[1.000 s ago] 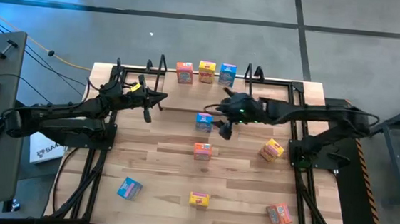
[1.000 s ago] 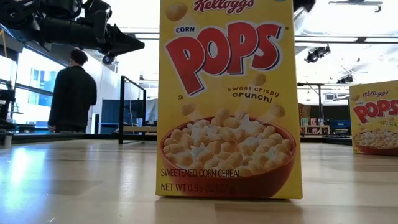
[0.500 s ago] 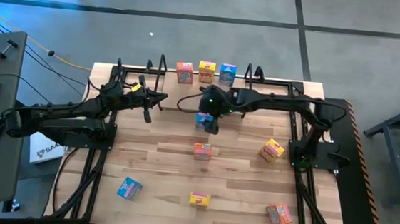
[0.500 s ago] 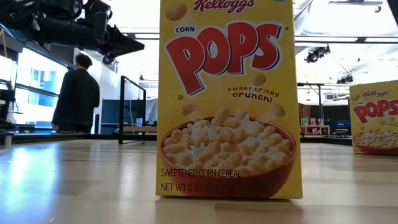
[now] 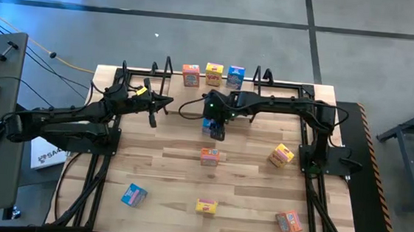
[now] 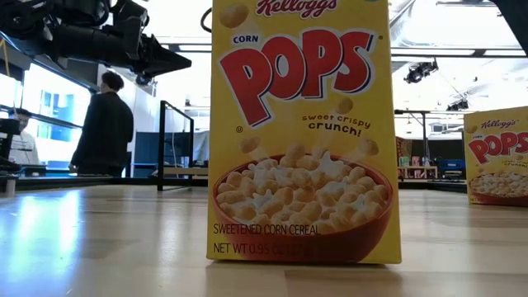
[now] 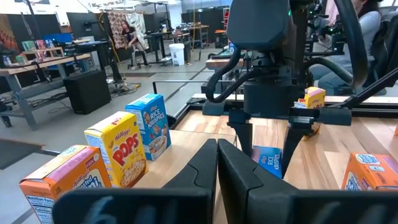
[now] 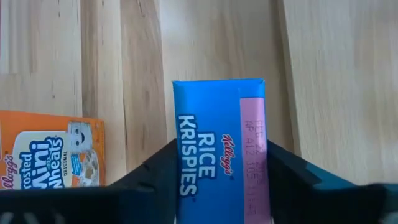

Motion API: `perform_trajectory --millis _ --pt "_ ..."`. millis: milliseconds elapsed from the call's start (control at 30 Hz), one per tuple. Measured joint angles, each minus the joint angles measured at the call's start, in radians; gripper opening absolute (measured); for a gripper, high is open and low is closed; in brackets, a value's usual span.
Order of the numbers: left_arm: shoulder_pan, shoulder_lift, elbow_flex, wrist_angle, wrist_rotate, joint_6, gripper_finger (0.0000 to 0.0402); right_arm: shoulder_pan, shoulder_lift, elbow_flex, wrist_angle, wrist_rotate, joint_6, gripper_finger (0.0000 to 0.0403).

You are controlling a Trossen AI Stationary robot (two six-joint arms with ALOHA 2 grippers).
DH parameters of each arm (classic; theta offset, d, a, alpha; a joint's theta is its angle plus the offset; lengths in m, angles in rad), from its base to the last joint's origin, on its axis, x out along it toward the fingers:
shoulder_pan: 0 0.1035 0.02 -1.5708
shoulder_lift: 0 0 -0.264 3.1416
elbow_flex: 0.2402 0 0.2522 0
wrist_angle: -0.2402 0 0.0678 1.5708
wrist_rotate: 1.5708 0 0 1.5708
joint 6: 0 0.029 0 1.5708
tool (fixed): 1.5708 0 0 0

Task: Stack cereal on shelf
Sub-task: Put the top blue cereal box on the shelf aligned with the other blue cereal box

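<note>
A blue cereal box (image 5: 210, 124) rests on the wooden table behind its middle. My right gripper (image 5: 216, 129) reaches down over it, closing on it; the left wrist view shows this gripper (image 7: 267, 146) from the front. Three cereal boxes, orange (image 5: 190, 75), yellow (image 5: 214, 73) and blue (image 5: 235, 76), stand in a row on the shelf (image 5: 248, 87) at the far edge. My left gripper (image 5: 165, 101) hovers shut and level at the left end of the shelf, holding nothing. My right gripper has the blue box between its two fingers, one on each broad side (image 8: 179, 155). The fingers (image 7: 244, 134) slant down from above and from the table's right. The box's bottom rests on the table.
Loose boxes lie on the table: orange (image 5: 210, 156), yellow (image 5: 282, 154), blue (image 5: 133, 195), yellow (image 5: 206, 205), orange (image 5: 287, 222). A yellow box (image 6: 301, 132) fills the low view. Black wire uprights (image 5: 163, 66) stand at the shelf's ends. A person (image 6: 103, 124) stands beyond the table.
My right gripper has swung toward the table's left, sunk and tipped downward, coming from beside the blue box to over it. The box has stayed in place. The person beyond the table has stepped a little sideways.
</note>
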Motion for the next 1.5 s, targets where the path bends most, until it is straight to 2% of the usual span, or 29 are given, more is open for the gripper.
perform_trajectory --millis 133,233,400,500,600,767,900,1067,1500 --pt "0.000 0.000 0.000 0.000 0.000 0.000 0.0005 0.000 -0.007 0.000 -0.006 -0.002 -0.008 0.0142" --pt "0.000 0.000 0.000 0.000 0.000 0.000 0.0005 0.000 -0.035 0.012 -0.034 -0.001 -0.025 0.0138" --pt "0.000 0.000 0.000 0.000 0.000 0.000 0.0005 -0.011 -0.088 0.119 -0.183 0.042 -0.088 0.0141" --pt "0.000 0.000 0.000 0.000 0.000 0.000 0.0005 -0.050 -0.100 0.191 -0.277 0.090 -0.156 0.0141" --pt "0.000 0.000 0.000 -0.002 0.000 0.000 0.0005 -0.124 -0.100 0.225 -0.346 0.093 -0.224 0.0142" --pt "0.000 0.000 0.000 -0.003 0.000 0.000 0.0005 -0.260 -0.100 0.177 -0.328 0.028 -0.315 0.0142" --pt "0.000 0.000 0.000 -0.003 0.000 0.005 0.0005 -0.325 -0.100 0.132 -0.263 0.001 -0.363 0.0142" --pt "0.000 0.000 0.000 -0.003 0.000 0.006 0.0005 -0.365 -0.098 0.116 -0.228 -0.023 -0.365 0.0142" --pt "0.000 0.000 0.000 -0.003 0.000 0.007 0.0005 -0.387 -0.072 0.115 -0.192 -0.018 -0.332 0.0142"
